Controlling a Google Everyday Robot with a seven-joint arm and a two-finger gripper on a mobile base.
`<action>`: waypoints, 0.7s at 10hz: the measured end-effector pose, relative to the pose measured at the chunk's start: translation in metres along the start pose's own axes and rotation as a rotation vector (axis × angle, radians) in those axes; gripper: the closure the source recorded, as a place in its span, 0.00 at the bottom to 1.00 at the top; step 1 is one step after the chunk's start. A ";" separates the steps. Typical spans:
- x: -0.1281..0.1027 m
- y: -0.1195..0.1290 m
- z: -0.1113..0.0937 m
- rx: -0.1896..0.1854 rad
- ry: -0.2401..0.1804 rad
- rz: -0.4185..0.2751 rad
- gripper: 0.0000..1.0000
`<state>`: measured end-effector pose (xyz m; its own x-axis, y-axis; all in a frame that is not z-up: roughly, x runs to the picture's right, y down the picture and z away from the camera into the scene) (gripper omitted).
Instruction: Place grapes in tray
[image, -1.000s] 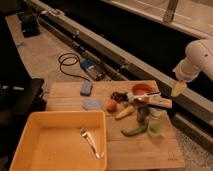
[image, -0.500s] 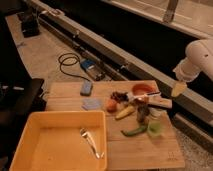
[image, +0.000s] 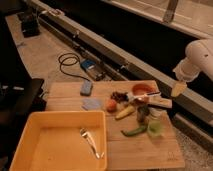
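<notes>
Wooden table (image: 145, 150) | 1 tray (image: 50, 145) | 1 grapes (image: 119, 96) bunch, apparently | gripper (image: 178, 89) far right

No text, label, brand, number or sign can be read on anything here. The tray (image: 65, 115) and the grapes (image: 119, 96) show plain surfaces only, and the small blue box (image: 90, 65) lying on the floor beyond the wooden table (image: 150, 150) has a white patch on it. The gripper (image: 178, 89) hangs at the right, just past the table's far right corner and well apart from the grapes, and no marking can be made out on it either.
</notes>
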<state>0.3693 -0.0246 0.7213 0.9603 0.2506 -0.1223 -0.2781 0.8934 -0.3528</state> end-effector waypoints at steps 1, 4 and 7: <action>0.000 0.000 0.000 0.001 0.000 -0.001 0.20; -0.017 -0.007 -0.011 0.029 -0.007 -0.054 0.20; -0.080 -0.004 -0.020 0.053 -0.017 -0.175 0.20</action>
<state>0.2931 -0.0557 0.7144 0.9943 0.0952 -0.0473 -0.1053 0.9424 -0.3176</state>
